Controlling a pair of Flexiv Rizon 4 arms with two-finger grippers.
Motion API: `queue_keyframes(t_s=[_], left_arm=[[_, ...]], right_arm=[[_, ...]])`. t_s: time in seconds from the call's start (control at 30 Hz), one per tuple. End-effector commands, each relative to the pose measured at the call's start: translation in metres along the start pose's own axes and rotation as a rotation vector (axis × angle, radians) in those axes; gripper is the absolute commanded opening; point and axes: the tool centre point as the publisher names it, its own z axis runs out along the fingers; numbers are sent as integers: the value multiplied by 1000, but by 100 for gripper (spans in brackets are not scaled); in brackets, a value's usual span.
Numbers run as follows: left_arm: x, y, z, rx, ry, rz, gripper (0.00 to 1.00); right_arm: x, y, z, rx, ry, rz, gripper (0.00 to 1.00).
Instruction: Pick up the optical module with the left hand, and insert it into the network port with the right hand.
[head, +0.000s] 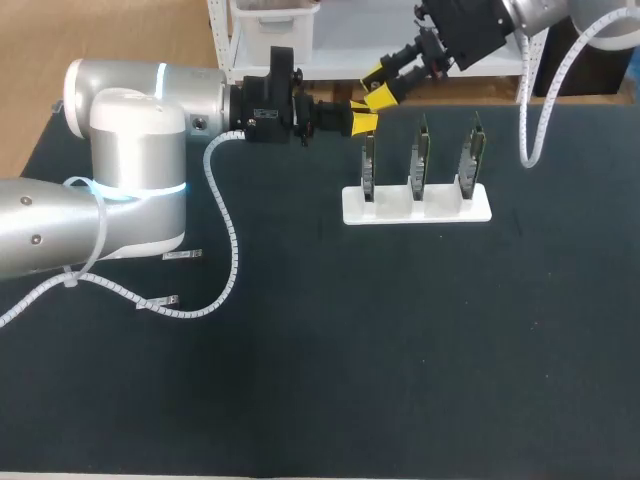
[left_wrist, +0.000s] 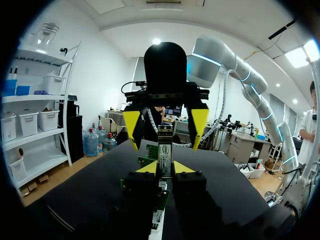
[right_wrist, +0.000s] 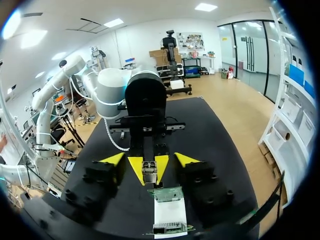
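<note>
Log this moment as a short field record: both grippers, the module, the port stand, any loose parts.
left gripper: shut on the optical module, held above the table's far side
right gripper: open, facing the left gripper, its fingers either side of the module
stand: white, holds three upright network cards
loose parts: two small metal pieces on the black table beside the left arm
stage: handover not yet done, module not inserted

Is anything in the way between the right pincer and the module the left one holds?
Nothing visible. The left pincer is shut on the module, the open right pincer faces it directly, and the card rack stands lower, off that line.
</note>
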Motion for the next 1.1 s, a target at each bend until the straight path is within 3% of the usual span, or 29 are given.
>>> queue_keyframes(t_s=[0.03,0.6,0.63,0.67,1.1], left_arm=[[0,-1,0,-3,0,1,0],[0,-1,0,-3,0,1,0],[0,-1,0,-3,0,1,9],[0,-1,0,-3,0,1,100],[-1,-1,-1,-3,25,25,100]], right_arm=[[1,3,0,11,-2,4,0],[4,3,-5,20,-10,13,0],[5,2,-5,21,-10,14,0],[5,2,-5,22,-11,14,0],[6,2,-8,33,-16,22,0]])
